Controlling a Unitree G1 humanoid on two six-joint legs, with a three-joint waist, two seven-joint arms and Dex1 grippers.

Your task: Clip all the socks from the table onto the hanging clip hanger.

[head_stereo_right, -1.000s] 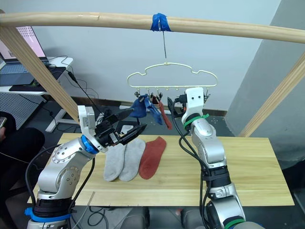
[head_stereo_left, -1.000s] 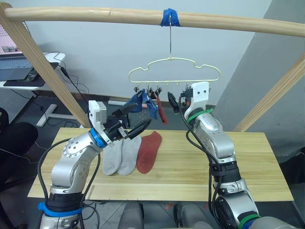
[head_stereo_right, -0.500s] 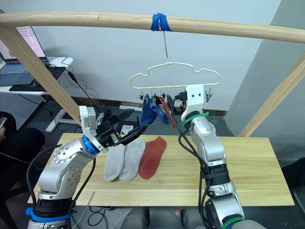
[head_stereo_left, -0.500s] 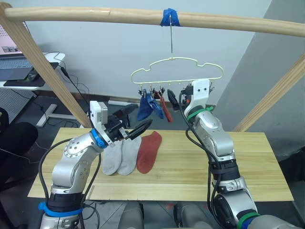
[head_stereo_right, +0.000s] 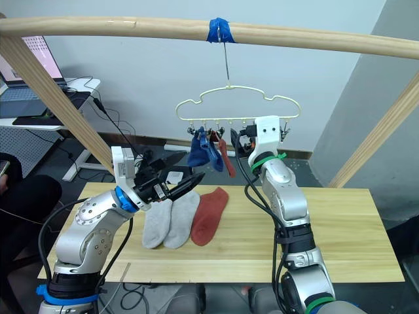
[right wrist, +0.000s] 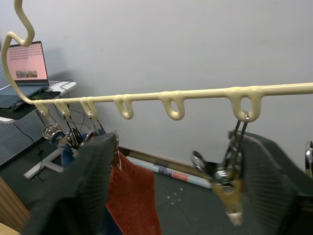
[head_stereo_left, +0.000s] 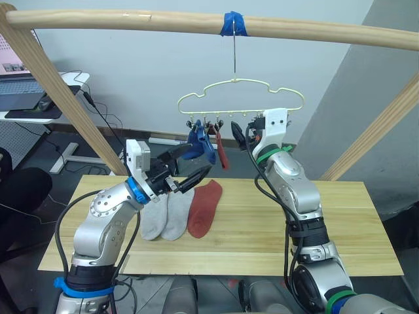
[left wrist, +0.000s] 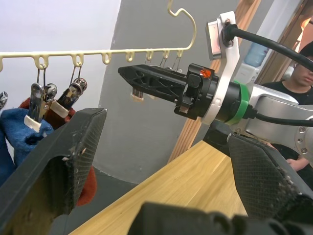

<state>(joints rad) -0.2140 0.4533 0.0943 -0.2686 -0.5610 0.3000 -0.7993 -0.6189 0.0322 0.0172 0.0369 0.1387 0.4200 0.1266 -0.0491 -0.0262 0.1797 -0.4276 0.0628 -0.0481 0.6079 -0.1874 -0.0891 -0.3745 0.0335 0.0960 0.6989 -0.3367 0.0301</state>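
The cream clip hanger (right wrist: 205, 92) hangs by its hook (head_stereo_left: 234, 62) from the rail. Two blue socks (head_stereo_left: 200, 144) and one rust red sock (head_stereo_left: 222, 150) are clipped at its left side. On the table (head_stereo_left: 340, 222) lie two light grey socks (head_stereo_left: 154, 217) (head_stereo_left: 175, 212) and a rust red sock (head_stereo_left: 204, 208), side by side. My left gripper (head_stereo_left: 200, 159) is open and empty, just below the blue socks. My right gripper (head_stereo_left: 237, 139) is open beside the hanger's bar, with a free metal clip (right wrist: 230, 188) hanging between its fingers (right wrist: 95, 186).
The thick wooden rail with blue tape (head_stereo_left: 234, 25) runs overhead on slanted posts (head_stereo_left: 62, 98) (head_stereo_left: 380, 134). The table's right half is bare wood. A desk with a laptop (head_stereo_left: 19, 85) stands far left, and a person (left wrist: 305, 68) is behind my right arm.
The blue sock that was drawn out toward my left gripper has dropped back and hangs straight. The hanger swung right, then back left. Both grippers have stayed nearly in place.
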